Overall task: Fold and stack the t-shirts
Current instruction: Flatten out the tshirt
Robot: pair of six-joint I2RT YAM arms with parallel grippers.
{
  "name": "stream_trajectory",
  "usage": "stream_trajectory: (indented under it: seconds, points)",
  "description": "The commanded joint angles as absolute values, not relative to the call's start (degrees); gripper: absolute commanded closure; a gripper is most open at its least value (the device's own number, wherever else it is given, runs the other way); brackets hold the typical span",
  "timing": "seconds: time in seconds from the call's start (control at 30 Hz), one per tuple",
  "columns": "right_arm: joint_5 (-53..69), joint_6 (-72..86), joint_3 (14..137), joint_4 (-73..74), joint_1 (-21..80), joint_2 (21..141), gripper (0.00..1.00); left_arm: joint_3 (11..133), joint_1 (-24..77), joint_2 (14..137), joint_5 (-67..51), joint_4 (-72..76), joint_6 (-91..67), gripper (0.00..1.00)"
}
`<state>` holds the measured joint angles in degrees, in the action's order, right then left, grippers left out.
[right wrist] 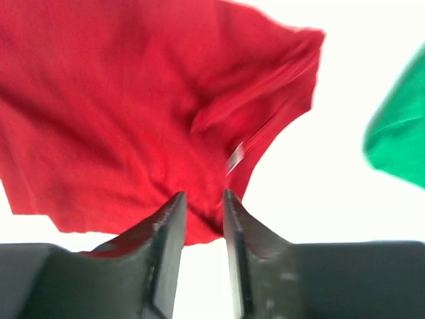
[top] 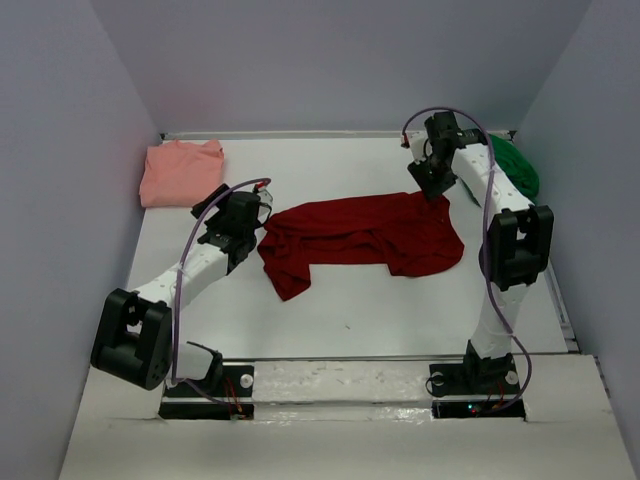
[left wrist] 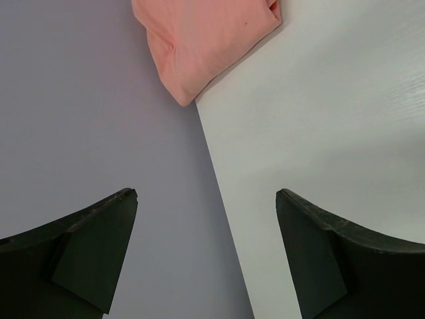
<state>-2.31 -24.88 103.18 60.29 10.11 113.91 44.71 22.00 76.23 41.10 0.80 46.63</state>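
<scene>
1. My left gripper (left wrist: 206, 194) hangs over the left side of the table (top: 400, 310). Its fingers are spread wide with nothing between them, and below them the table edge meets the grey wall (left wrist: 86, 100).
2. The dark red t-shirt (top: 360, 235) lies rumpled and unfolded in the middle of the table, between my two arms, with one part trailing toward the near edge.
3. My right gripper (right wrist: 202, 196) hovers at that shirt's far right corner. Its fingers are parted by a narrow gap, and I see the shirt's edge and bare table through it rather than pinched cloth.
4. The salmon-pink t-shirt (top: 180, 172) sits folded in the far left corner.
5. The green t-shirt (top: 515, 165) lies bunched at the far right edge, partly hidden behind my right arm.
</scene>
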Motion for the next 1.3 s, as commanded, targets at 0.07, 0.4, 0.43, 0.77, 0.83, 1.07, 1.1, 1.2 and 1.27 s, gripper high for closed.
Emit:
stream_trajectory:
  seconds: [0.07, 0.4, 0.43, 0.77, 0.83, 1.07, 1.1, 1.2, 1.27]
  points:
    - [-2.55, -22.33, 110.38, 58.36, 9.84, 118.11, 0.58, 47.55, 21.62, 76.38, 38.24, -1.58, 42.28, 0.01]
    - [-2.46, -22.06, 110.48, 56.52, 9.84, 126.38, 0.51, 44.30, 21.71, 75.50, 36.65, -2.46, 41.57, 0.01]
    - [-2.63, -22.15, 109.70, 56.34, 9.84, 126.65, 0.51, 44.21, 21.71, 75.06, 36.65, -2.46, 41.83, 0.01]
    - [-5.44, -22.24, 108.20, 55.02, 9.84, 127.88, 0.52, 43.95, 21.62, 74.97, 36.47, -2.55, 41.49, 0.01]
    - [-6.67, -22.24, 107.85, 54.50, 9.84, 127.62, 0.52, 43.77, 21.71, 74.71, 36.47, -2.55, 41.40, 0.01]
    - [-12.92, -21.80, 106.61, 52.74, 9.84, 125.51, 0.52, 43.16, 21.62, 74.00, 35.86, -2.81, 40.69, 0.01]
    - [-13.09, -21.80, 106.52, 52.73, 9.84, 125.33, 0.52, 43.15, 21.62, 73.92, 35.86, -2.90, 40.52, 0.01]
    - [-13.01, -21.53, 106.09, 52.73, 9.84, 125.51, 0.62, 43.07, 21.71, 74.00, 35.68, -2.90, 40.17, 0.01]
    - [-13.36, -21.27, 105.91, 52.65, 9.84, 125.60, 0.68, 43.07, 21.71, 73.83, 35.42, -3.16, 39.99, 0.01]
